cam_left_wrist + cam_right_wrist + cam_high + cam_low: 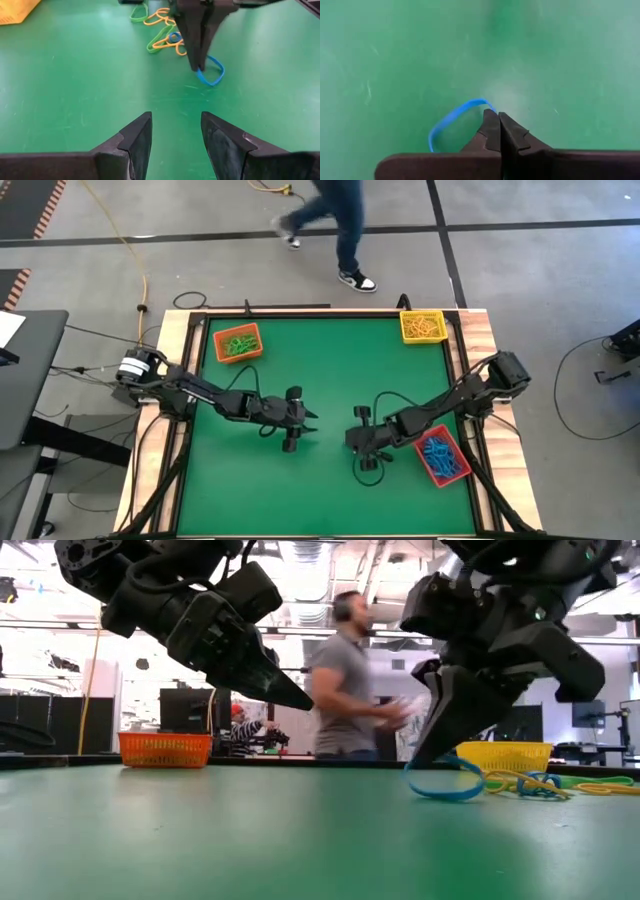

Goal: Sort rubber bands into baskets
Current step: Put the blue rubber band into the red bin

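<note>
My right gripper [424,754] is shut on a blue rubber band [445,786] near the middle of the green table. My left gripper [176,131] stands open a little to the table's left of it, above bare table, its fingers pointing at the band. Several loose green, yellow and blue rubber bands [162,35] lie in a heap on the table beyond my right gripper. The orange basket [238,343] stands at the far left, the yellow basket [422,326] at the far right and the red basket [423,448] at the right edge. My right gripper pinches one side of the blue band's loop [489,107] between its two fingertips [200,59]. The fingers come from above, slanting down toward the table's left. The loop hangs open and tilted below the fingertips. I cannot tell whether its lower side [440,796] touches the table.
The red basket holds blue bands [442,460], the orange one green bands [236,345], the yellow one yellow bands [424,328]. A raised black frame [190,380] runs round the table. A person [340,230] walks past on the floor beyond the far edge.
</note>
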